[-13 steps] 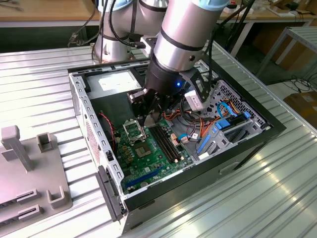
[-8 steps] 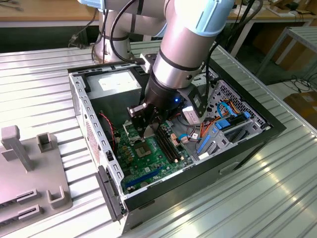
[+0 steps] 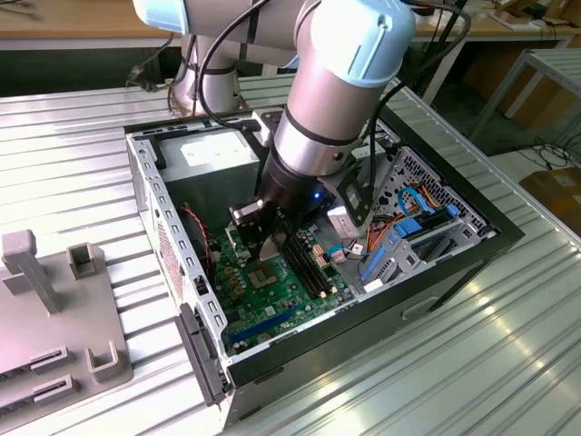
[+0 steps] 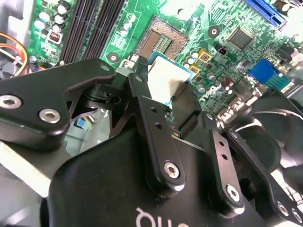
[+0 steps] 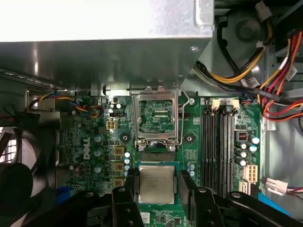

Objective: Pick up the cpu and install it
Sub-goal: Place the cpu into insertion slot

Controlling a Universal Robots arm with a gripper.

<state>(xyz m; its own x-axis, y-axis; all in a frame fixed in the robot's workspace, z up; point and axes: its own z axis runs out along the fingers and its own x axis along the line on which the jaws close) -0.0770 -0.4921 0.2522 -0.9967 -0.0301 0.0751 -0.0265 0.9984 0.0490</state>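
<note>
CPU (image 5: 156,183) is riding flat between my fingers (image 5: 131,187) with its silvery face turned toward the wrist. My gripper (image 5: 157,190) is pinching it by two opposite edges. I judge that gripping it this way is leaving the face and underside untouched and keeping the chip level with the motherboard (image 5: 85,142).

In both wrist views the CPU is showing just short of the socket (image 5: 156,118), whose metal frame is standing open beyond it. It is not seated, and I cannot tell how high above the board it is hanging.

Room around the socket is tight:

- **Memory slots:** the slots (image 5: 218,137) are running parallel to one side of the socket, near it, so my finger on that side is working with little margin.
- **Fan:** on the opposite side, toward the motherboard's edge, a black fan (image 5: 19,156) is standing well apart from the socket.
- **Power supply:** past the socket's far edge, the silvery box of the power supply (image 5: 104,23) is closing off that direction.
- **Cables:** a bundle of coloured cables (image 5: 279,61) is trailing beyond the memory slots, by the case wall.

In the exterior view my arm is reaching down into the open computer case (image 3: 145,173), whose walls are rising along every edge of the board. I judge the freest way to be straight up and down over the socket, with only small sideways shifts available.
</note>
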